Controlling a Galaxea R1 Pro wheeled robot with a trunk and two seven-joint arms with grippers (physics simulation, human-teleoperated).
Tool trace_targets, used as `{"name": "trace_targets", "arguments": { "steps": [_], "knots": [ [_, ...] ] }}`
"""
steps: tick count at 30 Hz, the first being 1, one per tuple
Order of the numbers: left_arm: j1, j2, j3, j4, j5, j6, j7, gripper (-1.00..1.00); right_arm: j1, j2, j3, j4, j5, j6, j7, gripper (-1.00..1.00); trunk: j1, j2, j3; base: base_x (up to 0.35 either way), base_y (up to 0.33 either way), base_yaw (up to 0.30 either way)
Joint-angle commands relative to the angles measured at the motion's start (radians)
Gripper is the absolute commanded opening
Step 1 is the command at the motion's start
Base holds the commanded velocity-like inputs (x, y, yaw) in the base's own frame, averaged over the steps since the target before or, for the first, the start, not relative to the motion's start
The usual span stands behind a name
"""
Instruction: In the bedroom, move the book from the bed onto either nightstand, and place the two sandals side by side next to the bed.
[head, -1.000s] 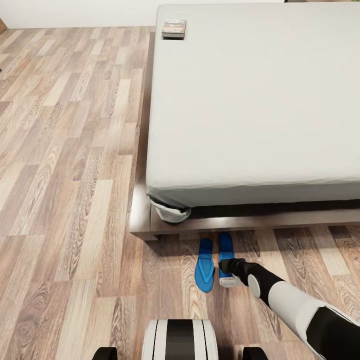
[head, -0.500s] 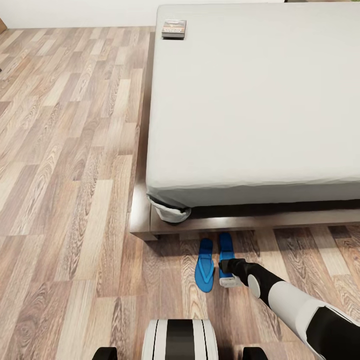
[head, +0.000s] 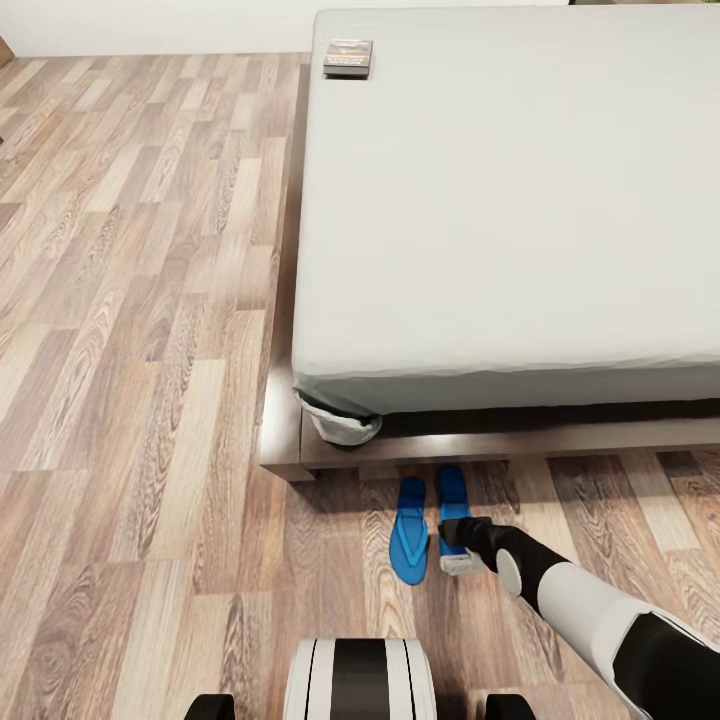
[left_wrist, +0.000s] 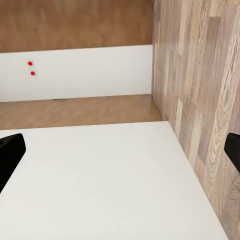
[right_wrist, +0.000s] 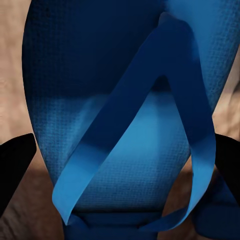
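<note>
As the right gripper (head: 458, 548) hovered open over the second sandal (head: 452, 500) near the bed (head: 500, 200), it needed a straight lift away, leaving that sandal parallel to the first sandal (head: 410, 530).

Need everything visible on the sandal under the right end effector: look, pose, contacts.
The sandal is a bright blue flip-flop with a textured sole and a smooth Y-shaped strap meeting at a toe post. It lies flat on the wood floor, sole down, lengthwise toward the bed frame, beside and roughly parallel to the other sandal with a narrow gap. The right end effector sits over its near end, dark fingers on either side of the sole; actual contact cannot be told.
</note>
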Motion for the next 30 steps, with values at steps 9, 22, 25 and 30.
{"name": "trace_targets", "arguments": {
  "steps": [9,22,25,30],
  "knots": [
    [0.000,0.000,-0.007,-0.001,0.011,-0.005,0.002,1.00,-0.005,-0.005,0.002,-0.003,0.003,-0.005,0.004,-1.00,0.000,0.000,-0.001,0.000,0.000,0.000],
    [0.001,0.000,-0.007,-0.001,0.011,-0.005,0.002,1.00,-0.006,0.003,0.002,0.026,0.003,-0.005,0.005,-1.00,0.000,0.000,-0.001,0.000,0.000,0.000],
    [0.001,0.000,-0.007,-0.001,0.011,-0.005,0.002,1.00,-0.006,0.002,0.002,0.028,0.002,-0.005,0.004,-1.00,0.000,0.000,-0.001,0.000,0.000,0.000],
    [0.000,0.000,-0.007,-0.001,0.011,-0.005,0.002,1.00,-0.015,0.002,0.002,0.029,0.002,-0.005,0.004,1.00,0.000,0.000,-0.001,0.000,0.000,0.000]
  ]
}}
